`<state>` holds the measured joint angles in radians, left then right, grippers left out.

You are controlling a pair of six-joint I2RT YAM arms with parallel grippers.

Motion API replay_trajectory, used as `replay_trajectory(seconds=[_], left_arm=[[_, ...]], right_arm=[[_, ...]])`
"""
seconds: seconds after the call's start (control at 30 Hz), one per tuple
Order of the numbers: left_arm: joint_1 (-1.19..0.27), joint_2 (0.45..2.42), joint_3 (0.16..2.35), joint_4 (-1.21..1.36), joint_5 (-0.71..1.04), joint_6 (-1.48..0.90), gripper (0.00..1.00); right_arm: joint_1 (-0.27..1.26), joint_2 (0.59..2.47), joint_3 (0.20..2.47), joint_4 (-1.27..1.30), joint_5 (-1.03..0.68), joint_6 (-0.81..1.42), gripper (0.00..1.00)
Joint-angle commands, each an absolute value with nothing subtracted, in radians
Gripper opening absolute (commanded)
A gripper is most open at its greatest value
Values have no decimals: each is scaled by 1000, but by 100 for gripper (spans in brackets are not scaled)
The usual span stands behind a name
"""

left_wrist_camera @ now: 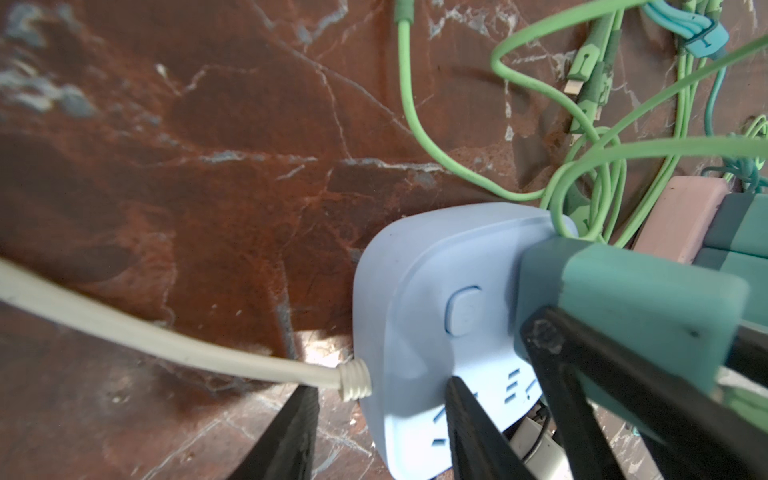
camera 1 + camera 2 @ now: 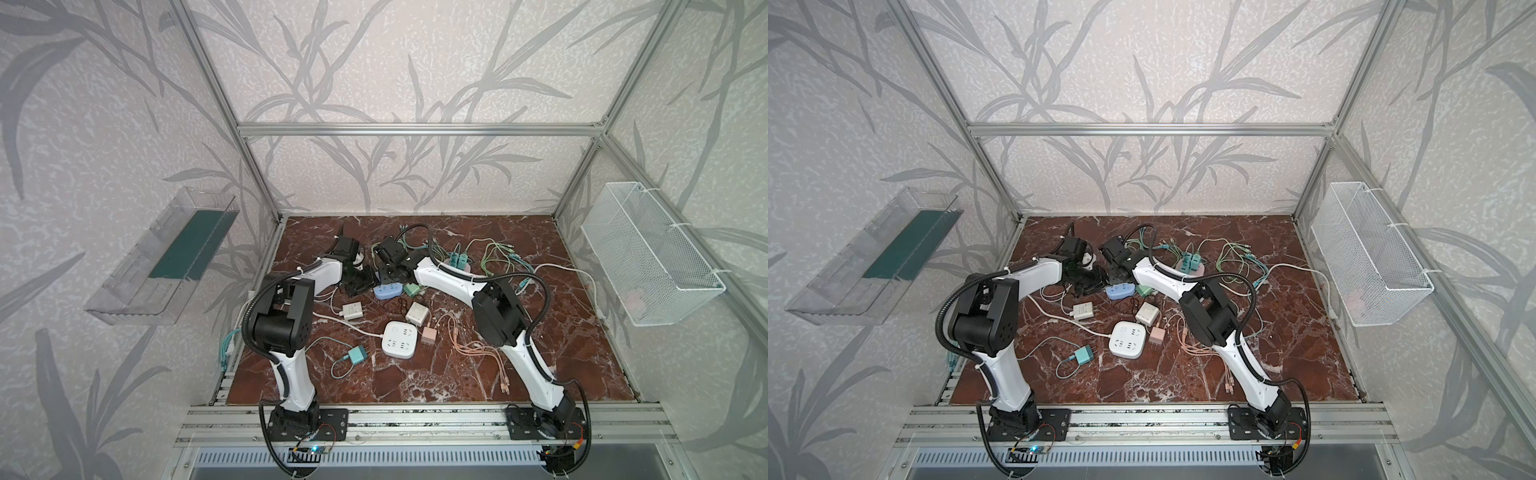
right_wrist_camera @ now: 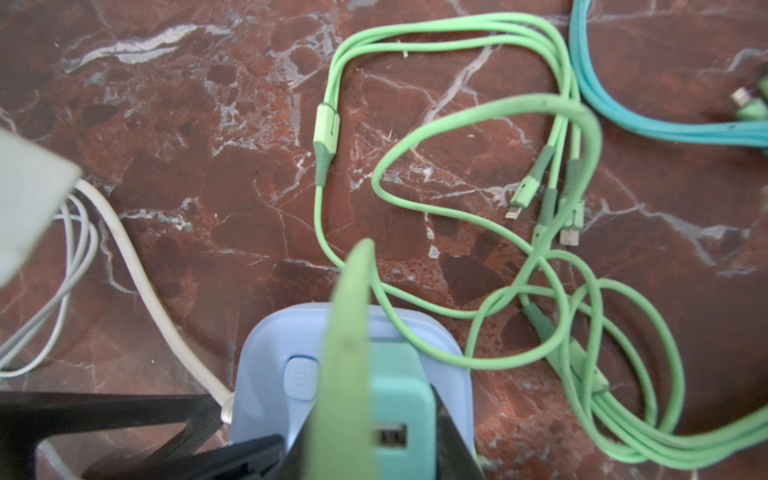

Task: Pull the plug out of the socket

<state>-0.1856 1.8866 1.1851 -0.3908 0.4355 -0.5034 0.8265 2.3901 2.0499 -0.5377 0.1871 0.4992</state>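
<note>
Judging by both wrist views, the pull had not yet been made: the teal plug (image 1: 631, 299) sat flush on the blue socket strip (image 1: 415, 291), and no prongs showed. The right jaws were closed tight on the plug's sides. The left jaws stood partly apart astride the strip's cord end, one finger over its face and the other beside the white cord (image 1: 166, 336). That looked like bracing rather than clamping.

In both top views the strip lay at 12 o'clock from the white square socket block (image 2: 399, 338), past the middle of the worktop (image 2: 457, 374), with both arms meeting over it. Grip and hold-down seemed done; only the lift-off was left.

A slack green cable (image 3: 349, 332) hung blurred across the plug. The only marking that could be read was a power symbol on the strip's button (image 3: 300, 380). No brand or label was legible.
</note>
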Motion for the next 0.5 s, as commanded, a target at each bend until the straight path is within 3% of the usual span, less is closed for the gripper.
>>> replay_trajectory(seconds=[0.0, 0.27, 0.47], left_arm=[[-181, 1943, 1158, -433, 365, -507, 50], [-178, 1947, 1158, -430, 374, -512, 50], [-168, 1938, 1149, -432, 374, -506, 50]], right_arm=[[875, 2373, 2158, -568, 195, 443, 14], [914, 2500, 2392, -746, 280, 355, 14], [910, 2502, 2401, -766, 313, 362, 14]])
